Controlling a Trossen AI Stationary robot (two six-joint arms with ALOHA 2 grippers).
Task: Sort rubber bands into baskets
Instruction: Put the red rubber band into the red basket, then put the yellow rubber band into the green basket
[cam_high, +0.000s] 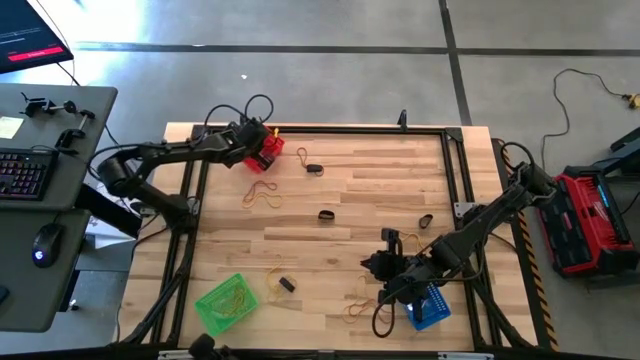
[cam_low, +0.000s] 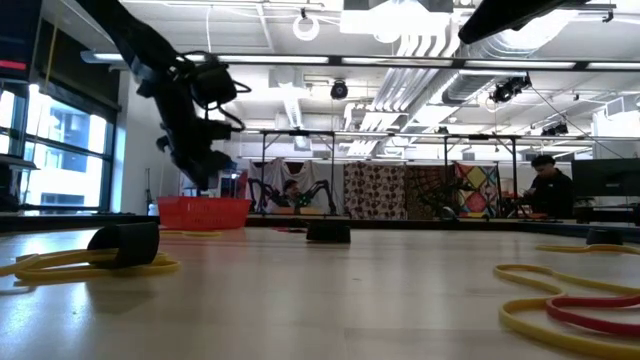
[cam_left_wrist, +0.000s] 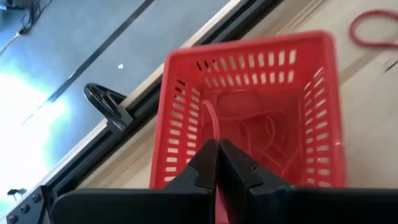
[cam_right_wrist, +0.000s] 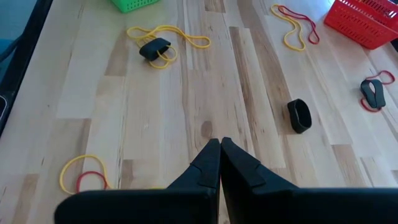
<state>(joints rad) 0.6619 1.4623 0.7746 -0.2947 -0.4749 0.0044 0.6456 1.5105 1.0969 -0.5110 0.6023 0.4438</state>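
The sorting is partly done, I judge. The red basket (cam_left_wrist: 249, 118) at the far left corner of the table (cam_high: 370, 210) already holds several thin red bands. The green basket (cam_high: 228, 302) at the near left holds a small heap of yellow bands. The blue basket (cam_high: 428, 306) at the near right is mostly hidden under the right arm, so what is in it I cannot tell.

Many bands are left on the wood: a black band (cam_right_wrist: 298, 116) near the middle, a black band lying on yellow loops (cam_right_wrist: 163, 41) not far from the green basket, a yellow and red pair (cam_right_wrist: 87, 175), and a few more near the red basket.

The left gripper (cam_left_wrist: 217, 163) hangs over the red basket, fingers closed on a thin red band (cam_left_wrist: 211, 123) that points down into it; the drop seems the step in hand. The right gripper (cam_right_wrist: 219, 163) is closed and empty, above bare wood beside the blue basket.
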